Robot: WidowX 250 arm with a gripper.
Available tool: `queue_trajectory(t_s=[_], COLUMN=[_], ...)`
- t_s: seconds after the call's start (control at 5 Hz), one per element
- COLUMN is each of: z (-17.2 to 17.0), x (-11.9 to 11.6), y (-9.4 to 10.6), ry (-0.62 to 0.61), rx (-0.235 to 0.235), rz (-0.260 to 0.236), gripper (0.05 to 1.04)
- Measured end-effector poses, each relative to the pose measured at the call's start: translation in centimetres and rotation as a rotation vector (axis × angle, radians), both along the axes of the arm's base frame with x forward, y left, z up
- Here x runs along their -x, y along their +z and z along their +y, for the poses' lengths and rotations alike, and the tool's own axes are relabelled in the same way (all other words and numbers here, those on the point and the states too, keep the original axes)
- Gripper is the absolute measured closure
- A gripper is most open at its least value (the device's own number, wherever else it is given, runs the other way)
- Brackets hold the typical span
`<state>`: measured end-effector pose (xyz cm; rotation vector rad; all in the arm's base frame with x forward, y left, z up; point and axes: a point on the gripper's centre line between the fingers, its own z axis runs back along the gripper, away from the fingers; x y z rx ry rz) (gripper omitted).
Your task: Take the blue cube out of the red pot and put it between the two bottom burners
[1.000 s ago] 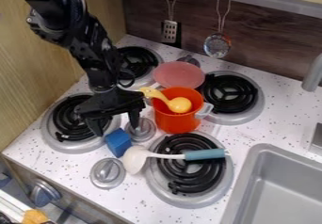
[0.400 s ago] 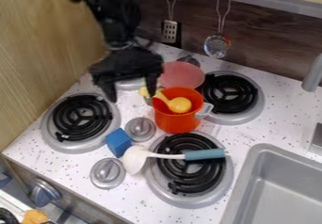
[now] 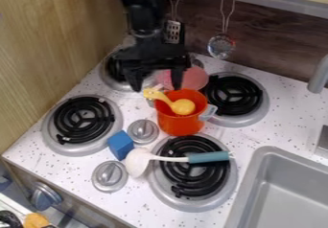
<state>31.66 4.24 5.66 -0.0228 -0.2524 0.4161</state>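
While the spread hand (image 3: pixel 157 88) hangs high, counter (image 3: pixel 133 108) separates cube (image 3: pixel 120 145) from pot (image 3: pixel 179 124).

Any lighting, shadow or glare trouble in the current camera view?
Camera view: the counter is brightly lit, and the blue cube and red pot stand out from it; the metal sink has a soft sheen, no harsh glare; the black gripper is so dark that its surface detail is mostly lost.

Place looked like toy kitchen. Coil burners (image 3: pixel 83 119) and round knobs (image 3: pixel 143 130) sat on speckled white counter (image 3: pixel 137 205); metal sink (image 3: pixel 282 198) and faucet (image 3: pixel 318 76) showed at right. Orange-red pot (image 3: pixel 176 123) held yellow spoon (image 3: pixel 184 107). Slotted turner (image 3: pixel 173 31) and strainer (image 3: pixel 221 46) hung against wood-look backsplash (image 3: pixel 269 50).
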Motion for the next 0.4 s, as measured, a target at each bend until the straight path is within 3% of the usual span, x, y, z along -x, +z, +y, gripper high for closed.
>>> queue_trajectory(t_s=[0.2,0.4], z=[0.5,2.3], x=[-1.1,-1.1], y=[0.2,0.5], ry=[-0.085,-0.03], rx=[-0.034,-0.051], rz=[-0.008,-0.005], gripper=[0.083,0.083])
